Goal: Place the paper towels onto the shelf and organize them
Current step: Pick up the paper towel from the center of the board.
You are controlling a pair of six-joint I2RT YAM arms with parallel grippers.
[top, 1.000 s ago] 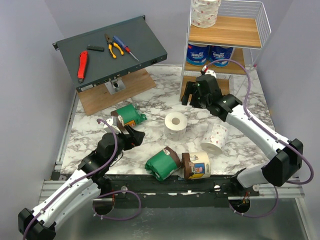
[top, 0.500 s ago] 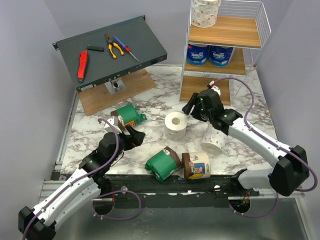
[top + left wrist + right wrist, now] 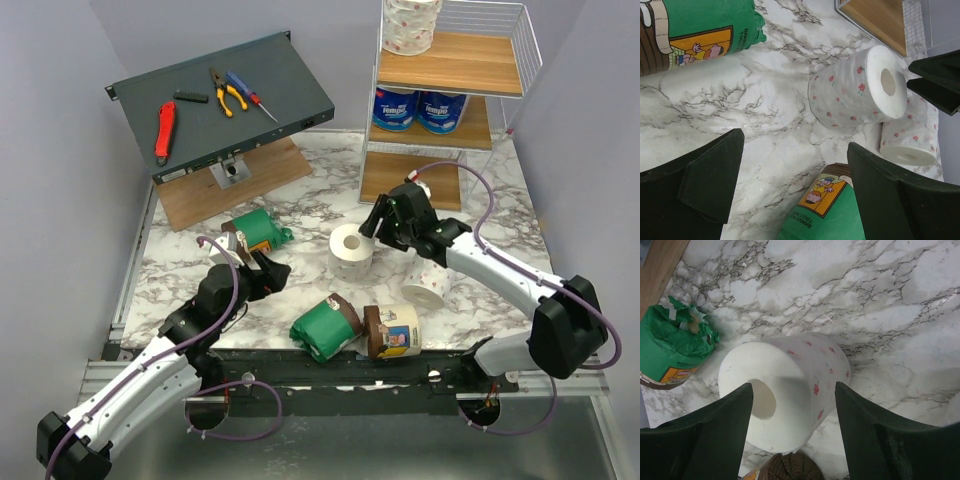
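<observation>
A white pink-speckled paper towel roll stands upright mid-table. My right gripper hovers at its far-right side, open, one finger over the roll and the other beside it. A second speckled roll lies to the right. My left gripper is open and empty over bare marble, between one green roll and another; the nearer green roll shows low between its fingers. A cream-and-brown roll lies by the front edge. The shelf holds a speckled roll on top and two blue ones below.
A dark grey slanted panel with pliers, a screwdriver and a red tool stands at the back left on a wooden board. The shelf's lowest board sits just behind my right arm. A metal rail runs along the table's left edge.
My right gripper has swung from the shelf's foot down and left to the upright speckled roll, its jaws narrowing a little. The left arm has stayed put.
</observation>
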